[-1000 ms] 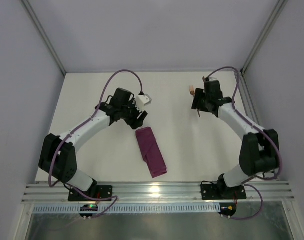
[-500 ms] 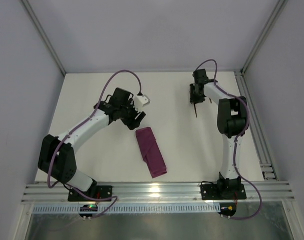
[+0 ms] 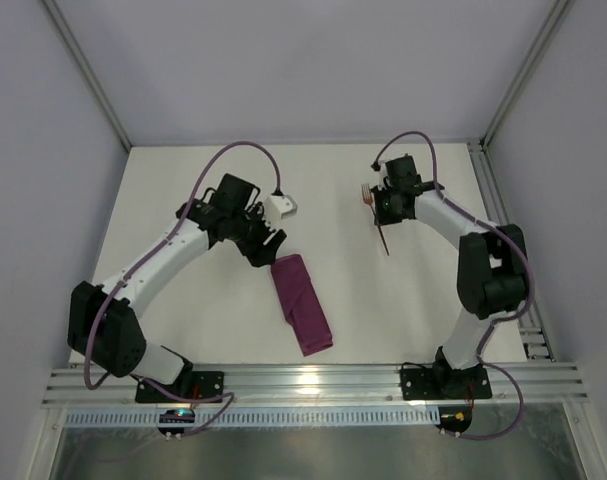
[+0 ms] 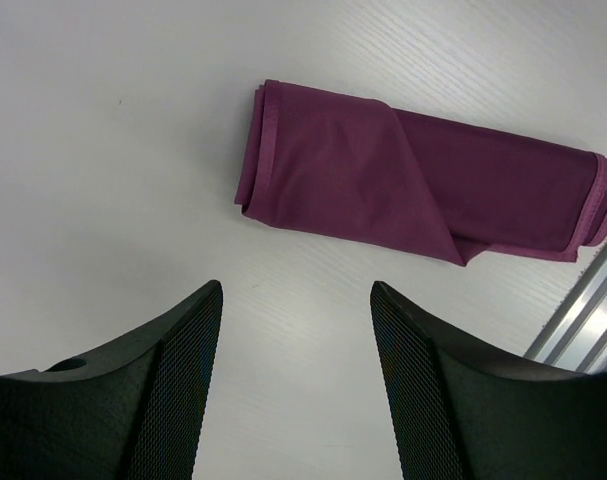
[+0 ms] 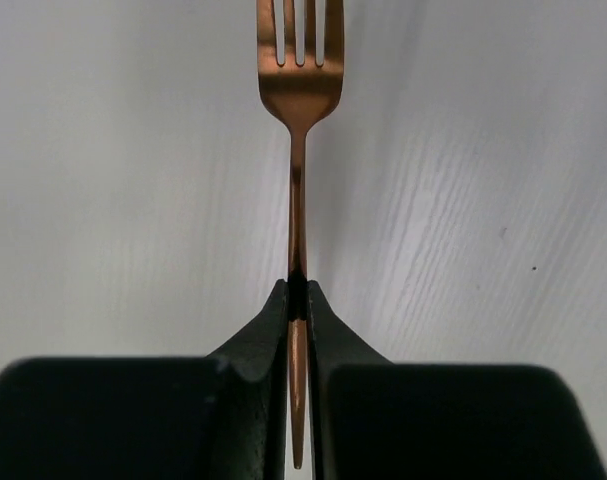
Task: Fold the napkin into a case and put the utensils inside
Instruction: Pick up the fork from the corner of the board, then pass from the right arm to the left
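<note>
Well to the right of the magenta-purple cloth case (image 3: pixel 301 303), a narrow folded oblong with a diagonal flap: slim copper-coloured metal fork (image 5: pixel 297 90), pinched mid-handle by the closed right fingers (image 5: pixel 263 340) and carried slightly nearer the case over the last second. Judged: pick-up done, insertion pending. At the case's far end: left fingers (image 4: pixel 183 370), spread wide, empty. Case flat on white counter (image 3: pixel 403 300), unmoved.

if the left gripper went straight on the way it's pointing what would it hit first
Probably the case, at its near end: the left gripper, jaws open, points down towards it. Depth is unclear, so it may touch bare table just short.
</note>
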`<state>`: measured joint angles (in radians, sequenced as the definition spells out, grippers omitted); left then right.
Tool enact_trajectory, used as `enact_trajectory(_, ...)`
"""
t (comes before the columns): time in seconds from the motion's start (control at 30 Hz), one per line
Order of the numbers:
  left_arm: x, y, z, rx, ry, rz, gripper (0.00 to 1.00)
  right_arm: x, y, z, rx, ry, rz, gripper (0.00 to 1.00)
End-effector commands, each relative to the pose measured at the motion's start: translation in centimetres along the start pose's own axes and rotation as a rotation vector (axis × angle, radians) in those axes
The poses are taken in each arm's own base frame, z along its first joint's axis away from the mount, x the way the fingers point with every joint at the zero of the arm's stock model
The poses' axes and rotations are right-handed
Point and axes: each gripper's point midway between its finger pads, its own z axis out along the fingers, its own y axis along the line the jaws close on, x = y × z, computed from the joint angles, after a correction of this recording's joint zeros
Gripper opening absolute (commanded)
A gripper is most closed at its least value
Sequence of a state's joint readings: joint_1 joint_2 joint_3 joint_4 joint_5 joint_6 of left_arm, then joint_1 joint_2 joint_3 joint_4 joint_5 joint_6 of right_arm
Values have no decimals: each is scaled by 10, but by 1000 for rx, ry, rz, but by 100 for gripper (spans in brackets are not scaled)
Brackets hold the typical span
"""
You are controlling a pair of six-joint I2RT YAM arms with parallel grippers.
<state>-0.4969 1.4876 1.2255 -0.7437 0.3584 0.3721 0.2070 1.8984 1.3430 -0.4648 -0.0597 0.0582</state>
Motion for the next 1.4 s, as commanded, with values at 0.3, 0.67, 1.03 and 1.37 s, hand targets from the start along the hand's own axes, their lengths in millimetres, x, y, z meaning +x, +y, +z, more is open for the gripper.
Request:
enact_trajectory(0.3, -26, -28, -106, 91, -190, -58, 64, 21, 157, -156, -376, -314, -906, 4)
enact_trajectory(0.67, 3, -62, -144, 122, -209, -71, 82, 77, 252, -207, -489, -618, -1762, 4)
enact_trajectory(1.03, 19, -91, -121, 333, -187, -121, 87, 65, 359, -244, -443, -950, -2111, 4)
enact_trajectory(1.37, 52, -95, -113, 336, -92, -82, 71, 56, 378, -245, -434, -1020, -2081, 4)
